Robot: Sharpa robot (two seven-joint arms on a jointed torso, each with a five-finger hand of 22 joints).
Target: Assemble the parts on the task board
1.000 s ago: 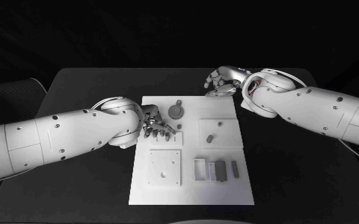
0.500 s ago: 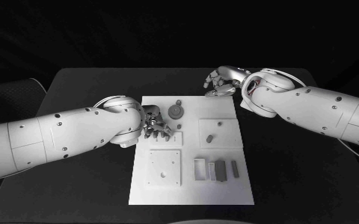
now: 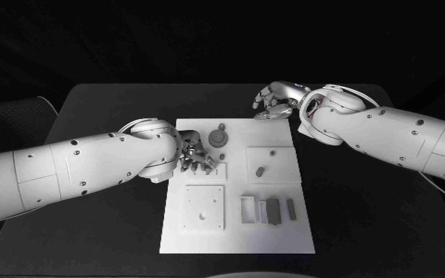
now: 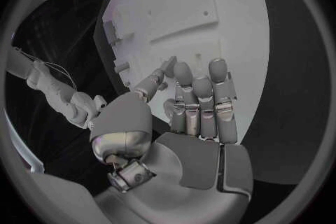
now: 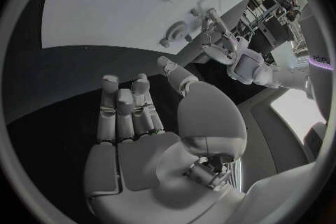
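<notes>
White task board (image 3: 236,239) sits mid-table. Since a second ago our left hand (image 3: 195,156) has edged slightly inward over the white slotted block near the board's left edge, fingers loose, holding nothing. Right hand (image 3: 274,101) unchanged, empty, spread beyond the far edge. Pickup pending.

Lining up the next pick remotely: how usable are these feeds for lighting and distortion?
Head view: task board bright and sharp against the dark table; straight edges hold. Left wrist view: fisheye bows the board's edge, and the left robot hand covers part of it. Right wrist view: same bending, board evenly lit beyond the right robot hand.
</notes>
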